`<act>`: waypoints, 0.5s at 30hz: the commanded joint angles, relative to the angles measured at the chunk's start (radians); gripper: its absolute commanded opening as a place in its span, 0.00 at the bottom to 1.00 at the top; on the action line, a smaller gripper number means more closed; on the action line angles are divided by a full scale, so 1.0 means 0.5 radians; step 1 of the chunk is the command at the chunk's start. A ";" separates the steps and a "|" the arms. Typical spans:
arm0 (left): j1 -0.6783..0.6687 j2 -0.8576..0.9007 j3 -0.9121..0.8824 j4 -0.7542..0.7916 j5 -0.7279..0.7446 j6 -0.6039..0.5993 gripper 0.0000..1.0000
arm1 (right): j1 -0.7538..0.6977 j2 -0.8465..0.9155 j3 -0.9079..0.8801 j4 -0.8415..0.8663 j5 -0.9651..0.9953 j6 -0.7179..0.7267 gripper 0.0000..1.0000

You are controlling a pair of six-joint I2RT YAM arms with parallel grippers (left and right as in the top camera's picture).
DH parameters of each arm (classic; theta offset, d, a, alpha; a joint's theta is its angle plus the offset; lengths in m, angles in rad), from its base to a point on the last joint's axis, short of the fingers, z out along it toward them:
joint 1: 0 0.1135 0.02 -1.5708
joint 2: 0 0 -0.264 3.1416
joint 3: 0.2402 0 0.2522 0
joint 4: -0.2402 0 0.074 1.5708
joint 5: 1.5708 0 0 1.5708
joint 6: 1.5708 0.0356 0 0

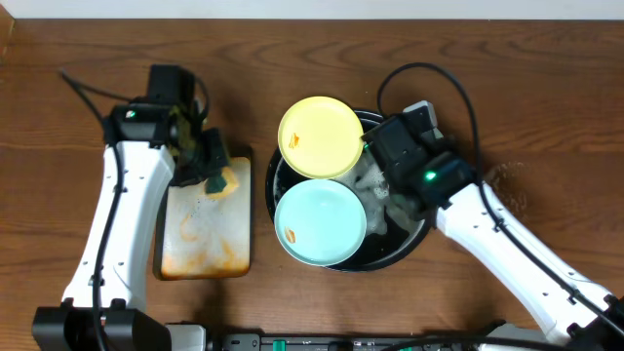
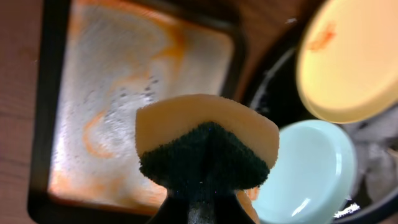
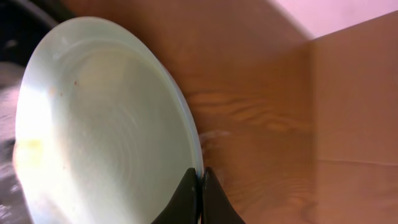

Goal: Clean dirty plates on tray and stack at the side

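1. Sponge (image 2: 208, 146), yellow with a dark green face, is pinched in the left tool (image 2: 202, 208), which is closed on it above the orange-stained rectangular tray (image 1: 200, 239).
2. Just right of that, the round black tray (image 1: 395, 252) stands on the wooden surface (image 1: 487, 58) with white foam (image 1: 375, 190) inside.
3. The yellow plate (image 1: 320, 136), smeared orange, overhangs the black tray's far rim. The light blue plate (image 1: 320, 222) lies in its near part.
4. The right tool (image 3: 200, 180) is clamped on the rim of a whitish plate (image 3: 106, 124). Seen from overhead, this tool sits at the yellow plate's right edge.
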 commanded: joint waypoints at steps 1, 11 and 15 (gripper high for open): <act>0.065 -0.017 -0.155 0.034 0.004 0.067 0.08 | 0.140 -0.040 0.018 0.003 0.527 0.031 0.01; 0.217 -0.017 -0.456 0.198 0.004 0.067 0.08 | 0.396 -0.040 0.018 0.010 0.607 -0.121 0.01; 0.253 -0.017 -0.465 0.207 0.004 0.075 0.08 | 0.396 -0.040 0.018 0.014 0.612 -0.143 0.01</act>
